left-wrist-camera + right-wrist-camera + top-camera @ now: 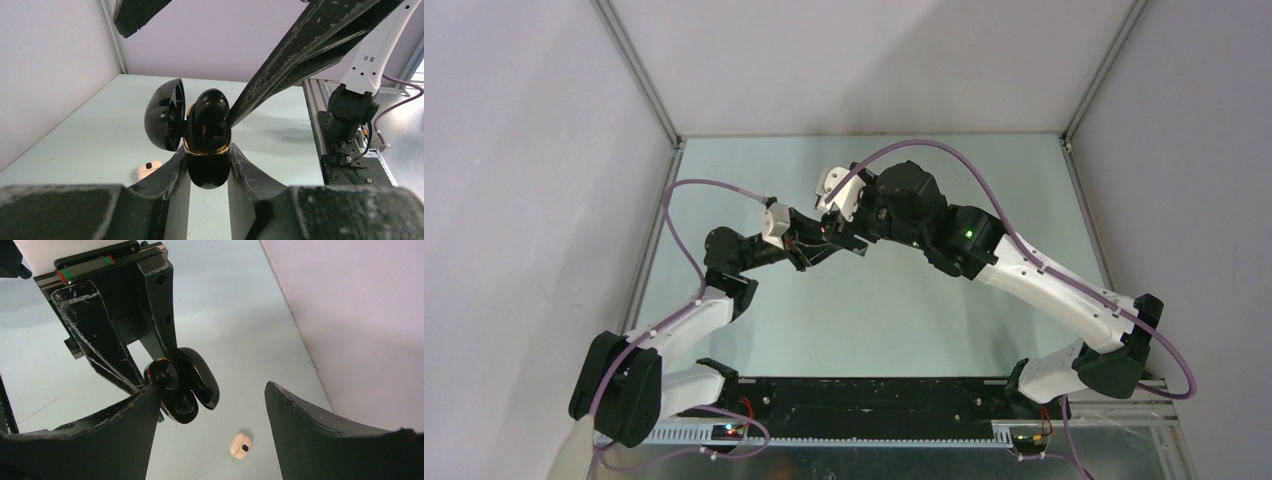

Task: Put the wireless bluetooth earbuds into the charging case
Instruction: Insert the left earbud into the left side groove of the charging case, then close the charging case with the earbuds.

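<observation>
My left gripper (207,152) is shut on the lower body of a glossy black charging case (207,172) with a gold rim, held above the table with its lid (164,114) swung open to the left. A black earbud (211,107) stands up out of the case above the rim. My right gripper (212,387) is open; the tip of one of its fingers (300,55) touches that earbud from the right. The right wrist view shows the case (182,390) beside that fingertip. In the top view both grippers (819,245) (852,238) meet mid-table. No white earbuds show.
A small closed pale pink case (240,445) lies on the pale green table below the grippers; it also shows in the left wrist view (148,169). Grey walls and a metal frame post (639,70) bound the table. The right arm's base (350,115) stands at the near edge.
</observation>
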`<state>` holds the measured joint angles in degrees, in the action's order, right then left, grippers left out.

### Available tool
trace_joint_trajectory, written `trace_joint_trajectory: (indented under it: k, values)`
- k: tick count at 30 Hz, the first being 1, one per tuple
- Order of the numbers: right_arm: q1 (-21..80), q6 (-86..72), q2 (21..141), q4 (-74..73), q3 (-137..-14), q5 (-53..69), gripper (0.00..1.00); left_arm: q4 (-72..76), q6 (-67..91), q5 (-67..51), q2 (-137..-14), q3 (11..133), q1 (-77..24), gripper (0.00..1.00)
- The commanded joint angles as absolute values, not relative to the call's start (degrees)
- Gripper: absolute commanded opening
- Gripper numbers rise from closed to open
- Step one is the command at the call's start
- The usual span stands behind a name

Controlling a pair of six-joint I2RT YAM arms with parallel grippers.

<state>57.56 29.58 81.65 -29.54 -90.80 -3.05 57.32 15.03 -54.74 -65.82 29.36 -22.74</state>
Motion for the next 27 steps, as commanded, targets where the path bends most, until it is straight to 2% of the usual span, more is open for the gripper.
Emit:
trace_joint_trajectory:
  k: [1, 27]
  values:
    - [56.6, 29.8, 81.5, -27.5, -93.1, -6.1, 0.80, 61.1, 15.2, -57.6, -64.5, 29.4, -23.2, 0.24]
    - [56.1, 27.0, 77.8, -32.3, -94.4, 5.3, 0.80, 63.3, 17.3, -59.0, -64.5, 29.5, -23.2, 0.24]
